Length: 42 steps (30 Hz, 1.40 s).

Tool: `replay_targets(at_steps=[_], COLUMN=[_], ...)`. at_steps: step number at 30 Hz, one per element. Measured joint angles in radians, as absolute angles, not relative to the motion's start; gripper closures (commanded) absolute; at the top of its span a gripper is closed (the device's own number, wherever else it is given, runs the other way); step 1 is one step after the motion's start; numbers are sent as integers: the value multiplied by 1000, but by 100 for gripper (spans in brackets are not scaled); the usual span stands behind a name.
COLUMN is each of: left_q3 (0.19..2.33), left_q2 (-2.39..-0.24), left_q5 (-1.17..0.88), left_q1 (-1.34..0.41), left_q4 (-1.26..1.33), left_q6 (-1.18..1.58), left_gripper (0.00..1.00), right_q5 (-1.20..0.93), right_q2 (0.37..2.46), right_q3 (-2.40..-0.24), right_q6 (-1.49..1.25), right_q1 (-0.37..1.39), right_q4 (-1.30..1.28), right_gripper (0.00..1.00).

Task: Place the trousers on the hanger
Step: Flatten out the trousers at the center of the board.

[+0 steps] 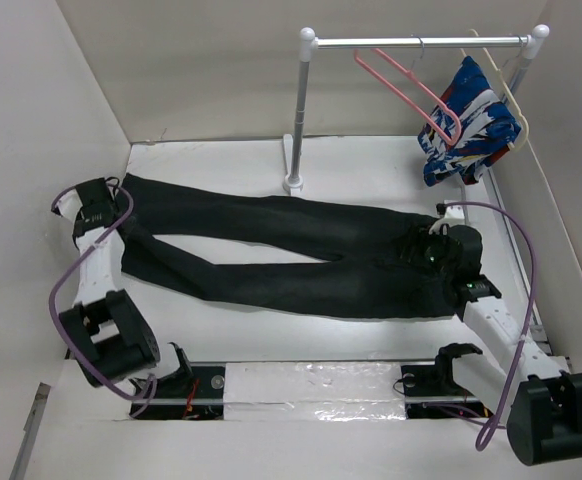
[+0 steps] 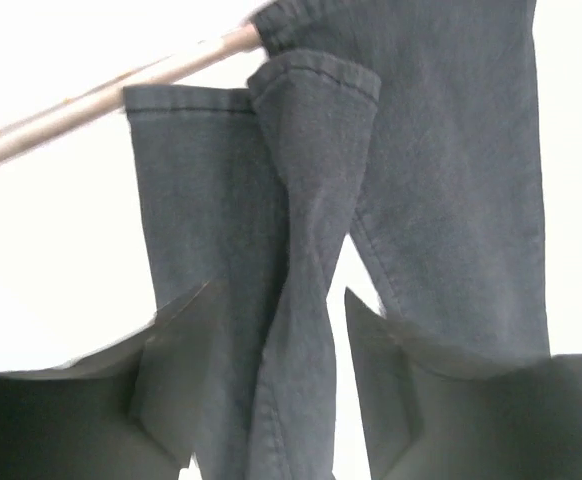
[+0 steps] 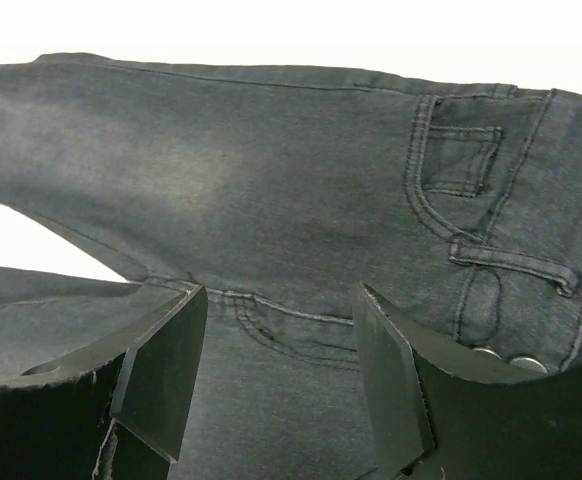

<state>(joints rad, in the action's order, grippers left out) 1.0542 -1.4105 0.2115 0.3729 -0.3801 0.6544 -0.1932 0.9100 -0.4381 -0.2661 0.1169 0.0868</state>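
Our left gripper (image 2: 281, 345) stands with its jaws apart; between its dark fingers (image 2: 171, 385) runs a twisted length of one leg of the long black denim-like trousers (image 1: 291, 250), with a sliver of white showing beside the right-hand finger, so we see nothing clamped; just ahead of the fingertips lie the two stitched cuffs, one folded over the other; beyond the cuffs a pale beige strip (image 2: 101, 95) crosses the view at a slant.

Our right gripper (image 3: 276, 330) is likewise parted, hovering close over the waist end of the trousers and pinching nothing that we can see; ahead of it and to its right we see a front pocket, a belt loop and two small metal buttons (image 3: 511, 358) near the right-hand finger.

From above, the trousers lie flat on the white table (image 1: 221, 160), stretched between our two grippers; the legs splay towards the left one and the waistband sits under the right one.

Well beyond the right gripper, above table level, a thin pink plastic hanger (image 1: 411, 90) hangs by its hook from the metal rail (image 1: 416, 42) of a white rack, apart from the trousers; further right on that rail a cream-white hanger (image 1: 511, 100) carries a blue, white and red patterned garment (image 1: 466, 125).
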Motion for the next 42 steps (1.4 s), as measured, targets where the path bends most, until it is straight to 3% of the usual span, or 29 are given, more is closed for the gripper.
replay_targets(at_steps=[3,4,5,6,7,9,14,18,21,33,42], left_q3=[1001,986,972,957,941,897,796,785,785,838,834], left_q2=[-1315,-1294,-1279,-1271,-1266,-1265,-1344,-1446,-1473,-1578,-1570], left_q5=[213,206,197,187,173,132,-17,-112,-173,-320,-371], left_q1=[391,395,400,406,414,440,587,664,683,680,602], left_q4=[-373,-369,-369,-364,-359,-342,-300,-263,-221,-112,-59], left_q6=[665,667,668,671,681,677,682,683,688,691,689], left_gripper=[41,43,49,73,84,100,100,81,76,74,65], right_q5=[-206,-207,-208,-211,-214,-217,-220,-222,-237,-243,-250], right_q2=[905,902,897,892,887,877,874,893,909,1022,1070], right_q3=[-437,-435,-434,-434,-434,-432,-432,-433,-433,-458,-477], right_q6=[-266,-266,-264,-263,-264,-264,-260,-250,-241,-205,-190], right_q1=[120,123,126,130,135,146,172,182,198,294,310], right_q4=[92,93,97,98,101,106,112,112,116,130,143], right_gripper=[37,50,62,72,89,100,100,97,95,94,95])
